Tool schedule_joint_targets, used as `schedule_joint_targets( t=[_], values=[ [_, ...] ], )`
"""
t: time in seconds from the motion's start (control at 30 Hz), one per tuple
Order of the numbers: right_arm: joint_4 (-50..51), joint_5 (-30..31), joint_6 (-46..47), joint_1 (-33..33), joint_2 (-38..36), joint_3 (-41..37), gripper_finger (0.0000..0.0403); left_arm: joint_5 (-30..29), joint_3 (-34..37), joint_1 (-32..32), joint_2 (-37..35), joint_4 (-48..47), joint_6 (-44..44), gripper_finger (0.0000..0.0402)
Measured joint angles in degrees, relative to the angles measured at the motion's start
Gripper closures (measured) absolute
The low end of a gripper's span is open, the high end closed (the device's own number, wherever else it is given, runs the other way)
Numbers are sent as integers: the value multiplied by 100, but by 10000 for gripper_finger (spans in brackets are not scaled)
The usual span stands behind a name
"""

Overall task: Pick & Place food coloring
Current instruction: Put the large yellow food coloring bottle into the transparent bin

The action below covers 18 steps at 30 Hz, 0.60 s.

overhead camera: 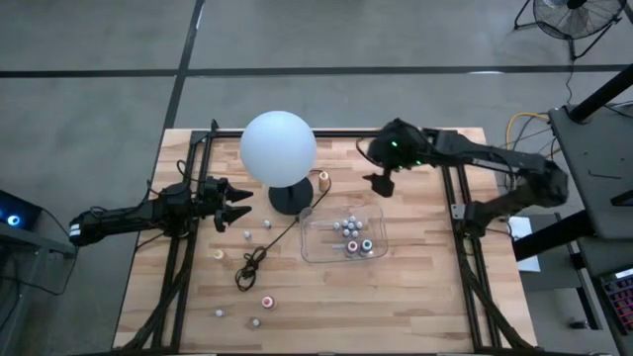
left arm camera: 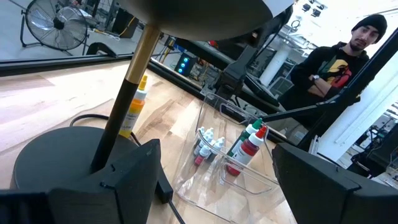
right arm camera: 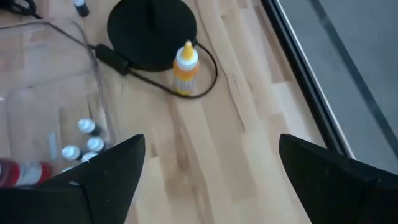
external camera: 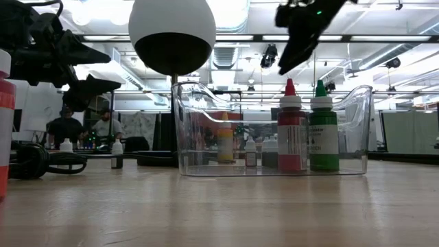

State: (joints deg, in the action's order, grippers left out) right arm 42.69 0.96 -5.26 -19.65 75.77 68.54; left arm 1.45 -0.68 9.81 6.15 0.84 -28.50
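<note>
At the left of the table we see the left gripper [overhead camera: 240,206] released and empty, hovering just left of the globe lamp [overhead camera: 279,146], with loose food coloring bottles [overhead camera: 267,301] scattered on the wood near it. Further right, more bottles stand inside the clear tray [overhead camera: 321,247]. A yellow bottle [overhead camera: 323,179] stands beside the lamp base, and the right gripper [overhead camera: 379,184] hangs released and empty above the tray's far side.

I see the globe lamp [overhead camera: 278,146] and its cable [overhead camera: 265,249] blocking the way between the left side and the tray [overhead camera: 315,247]; the right tabletop [overhead camera: 415,287] lies bare.
</note>
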Motion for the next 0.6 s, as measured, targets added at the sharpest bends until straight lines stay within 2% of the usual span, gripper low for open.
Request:
schedule_joint_targets(
  t=[0.6],
  values=[
    [-296,-1032,-850,-606,2310,1573,42,0,-1,-1,0,0,-1,122]
  ],
)
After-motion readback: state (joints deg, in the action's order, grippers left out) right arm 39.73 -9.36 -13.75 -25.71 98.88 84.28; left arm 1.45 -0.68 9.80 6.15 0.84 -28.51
